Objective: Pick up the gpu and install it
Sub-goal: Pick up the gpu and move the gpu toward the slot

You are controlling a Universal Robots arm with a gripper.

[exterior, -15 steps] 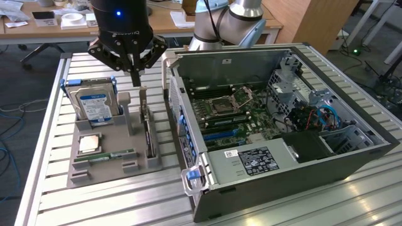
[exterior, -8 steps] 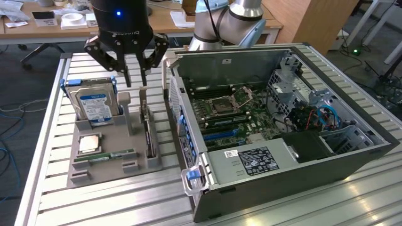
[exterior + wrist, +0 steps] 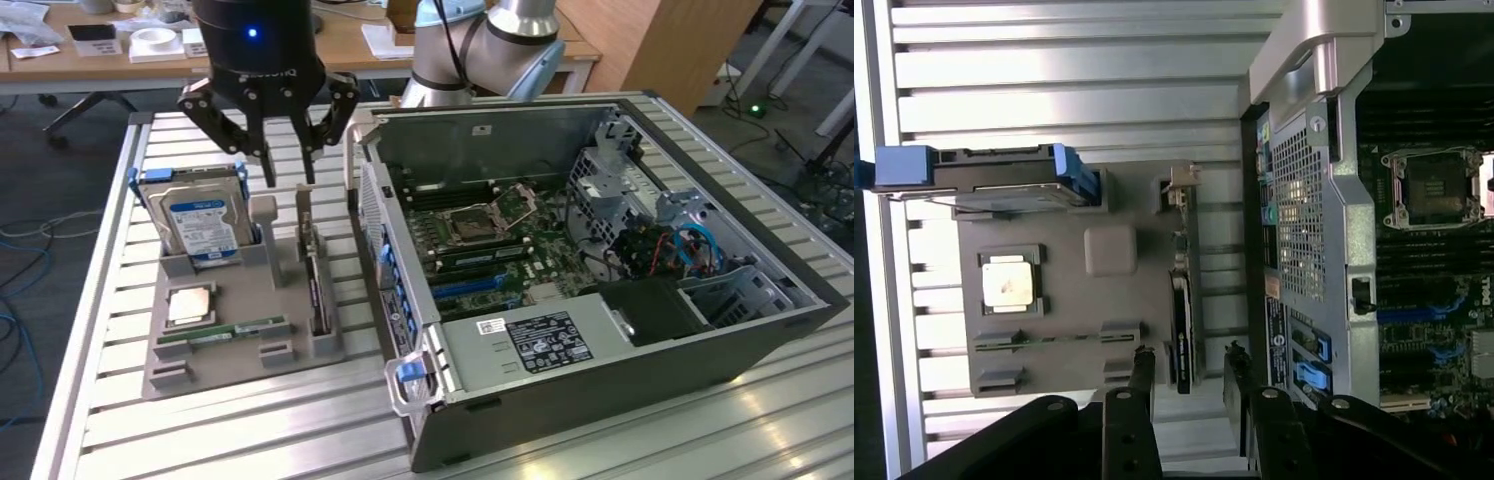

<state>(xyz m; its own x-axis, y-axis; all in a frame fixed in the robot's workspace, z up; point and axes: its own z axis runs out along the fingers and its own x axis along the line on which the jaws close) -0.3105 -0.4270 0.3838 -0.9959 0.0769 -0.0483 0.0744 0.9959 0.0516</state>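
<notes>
In the exterior view, the gripper was seen hanging over the far end of a grey tray that was laid on a slatted metal table. Its fingers were partly open, and nothing was held between them. The gpu was stood on its long edge in a slot along the tray's side nearest the computer case, with its far end below the fingertips; no contact could be made out. A hard drive with a blue-white label was propped upright at the tray's far corner on the exterior view's left. A processor chip was laid flat and a green memory stick was stood on its long edge nearer the camera. The case was set on its side to the exterior view's right of the tray, its panel off and its motherboard exposed.

In the wrist view, the gripper was seen from above with one dark finger on each side of the gpu, a gap being left on both sides. The card was seen edge-on as a thin dark strip in its slot, on the tray's side nearest the case. The hard drive, the processor chip and the memory stick were seen on the tray beside it.
</notes>
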